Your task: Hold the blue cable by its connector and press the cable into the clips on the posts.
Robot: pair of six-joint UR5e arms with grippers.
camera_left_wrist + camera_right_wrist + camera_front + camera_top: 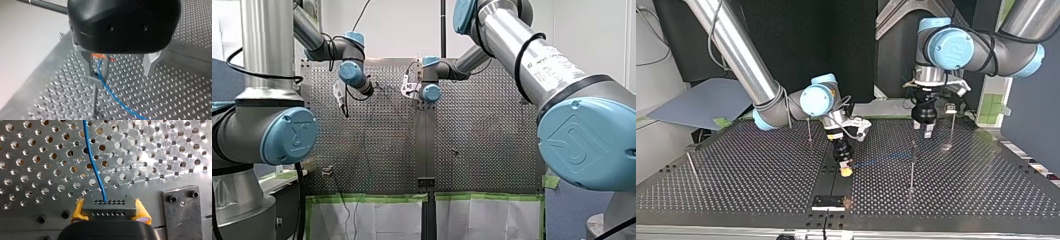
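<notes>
The blue cable [91, 163] ends in a dark grey connector [109, 207] with rows of small holes. This connector is clamped between the yellow pads [142, 212] of my right gripper [110, 211], low over the perforated table [37, 170]. The cable leaves the connector's front face and runs straight ahead of the gripper across the holes. A dark bolted plate [181, 212] lies on the table just beside the gripper. In the top view the connector sits near the table's middle seam, and the cable shows as a faint blue line heading toward 3 o'clock to a thin post [911, 167]. My left gripper [120, 73] hangs at about 1 o'clock from the connector, above the table, with its metal fingers [151, 65] spread wide and nothing between them. In the left wrist view the cable passes just beside one finger and against a small clip [93, 79] on a post. I cannot tell whether it is seated in the clip.
</notes>
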